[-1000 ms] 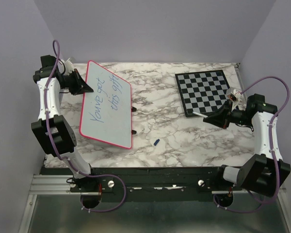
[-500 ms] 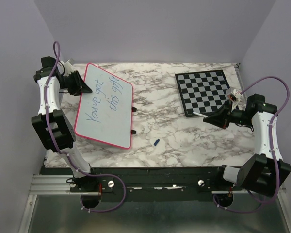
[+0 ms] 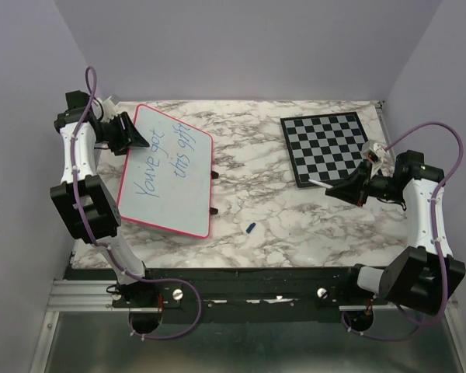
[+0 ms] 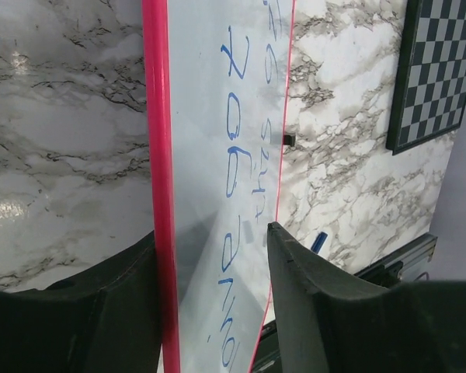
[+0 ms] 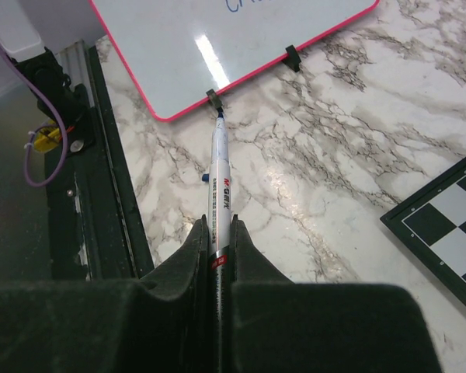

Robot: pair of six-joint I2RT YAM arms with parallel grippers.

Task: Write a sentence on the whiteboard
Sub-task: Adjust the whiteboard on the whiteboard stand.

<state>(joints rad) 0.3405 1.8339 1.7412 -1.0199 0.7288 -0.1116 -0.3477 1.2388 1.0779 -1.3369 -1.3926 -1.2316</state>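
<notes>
Shows a small blue cap (image 3: pixel 250 227) on the marble table (image 3: pixel 279 210), nearest the bases. Clenches a marker (image 5: pixel 218 179) in the right gripper (image 5: pixel 216 237), tip pointing left. Opens the left gripper around the pink rim of the whiteboard (image 3: pixel 167 198), at the table's left, with the sentence (image 3: pixel 169 158) in blue across it. Has the chessboard (image 3: pixel 326 148) at far right.

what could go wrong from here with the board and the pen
1. The left gripper is opening around the whiteboard at one edge, and it looks tilted off the marble table; it may slip or drop.
2. One finger hangs over the written face beside the sentence, so it could smear the ink.
3. The right gripper holds the marker uncapped; its tip could streak the marble table.
</notes>
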